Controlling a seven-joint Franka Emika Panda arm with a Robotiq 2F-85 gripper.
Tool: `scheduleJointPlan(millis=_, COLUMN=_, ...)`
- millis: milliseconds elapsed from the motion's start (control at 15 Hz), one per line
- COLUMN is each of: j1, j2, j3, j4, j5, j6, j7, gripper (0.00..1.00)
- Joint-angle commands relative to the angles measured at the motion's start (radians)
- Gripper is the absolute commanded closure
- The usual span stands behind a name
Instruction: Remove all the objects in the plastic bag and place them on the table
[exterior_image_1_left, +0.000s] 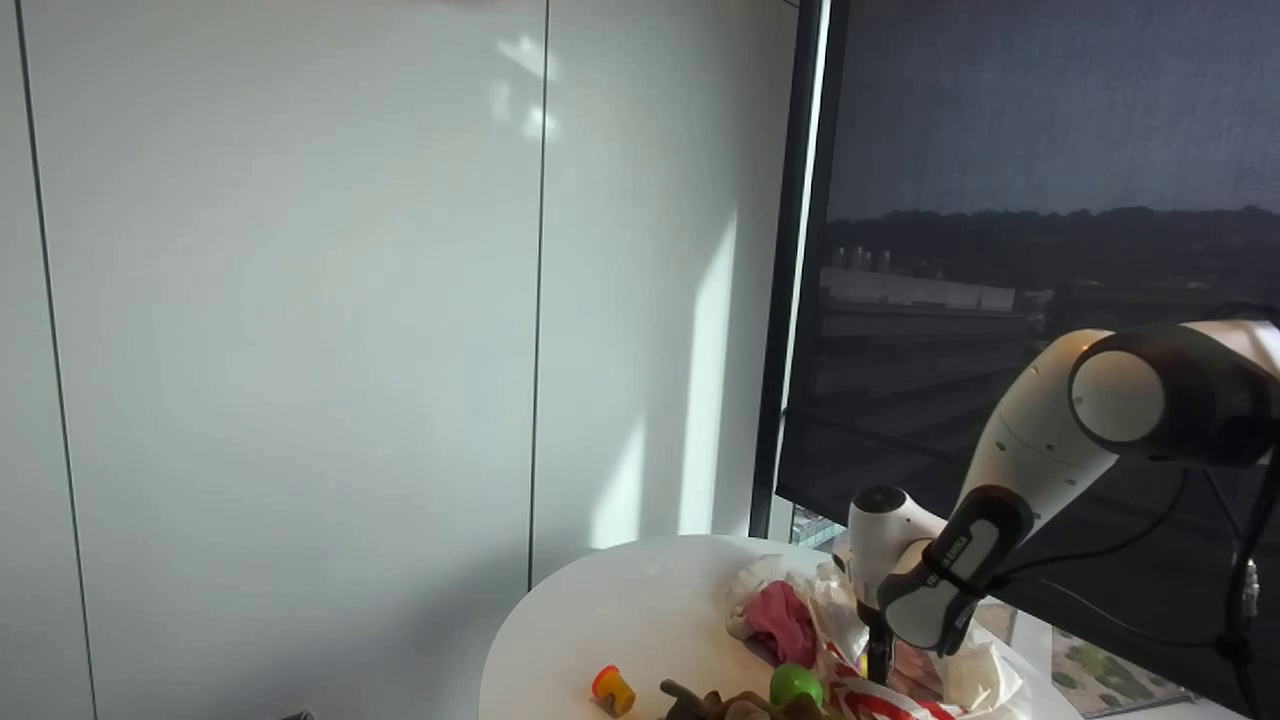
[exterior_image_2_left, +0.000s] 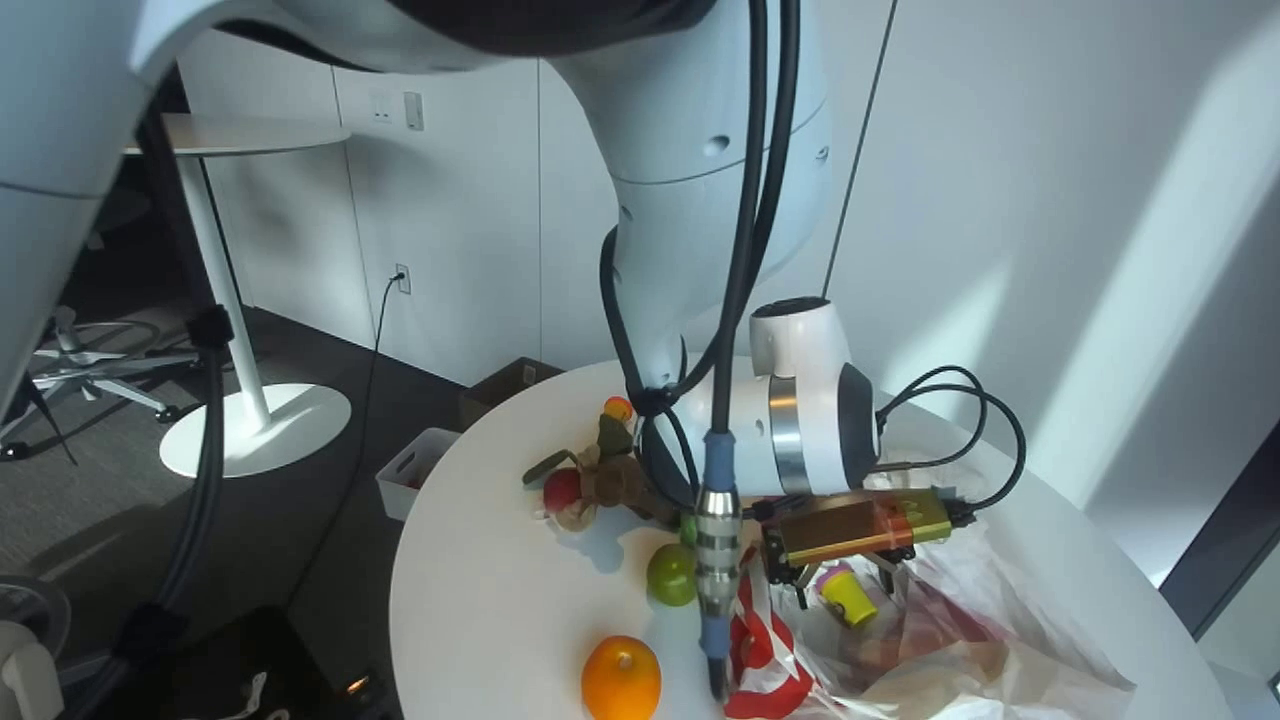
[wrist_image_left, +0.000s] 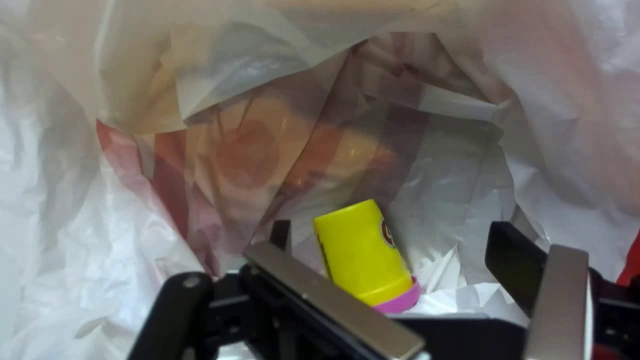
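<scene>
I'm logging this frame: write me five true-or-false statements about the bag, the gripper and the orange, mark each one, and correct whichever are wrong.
1. The bag is empty. False: a yellow tub lies in it.
2. The yellow tub has a pinkish-purple lid. True.
3. The gripper is shut. False: its fingers stand apart.
4. The bag has red markings. True.
5. The orange is inside the bag. False: it rests on the table, outside the bag.
</scene>
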Motion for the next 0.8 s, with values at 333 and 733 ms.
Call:
scheduleJointPlan(millis=333, j1=-0.055, j2=0.075, j3=0.059, j4=0.088, j5=0.068, j6=0.039, j7=-0.121, gripper=0.0)
scheduleJointPlan(millis=733, j1=-0.248, j2=0.087, j3=0.26, j4=0.07, j5=0.346, j6=0.027, j7=-0.454, gripper=0.43)
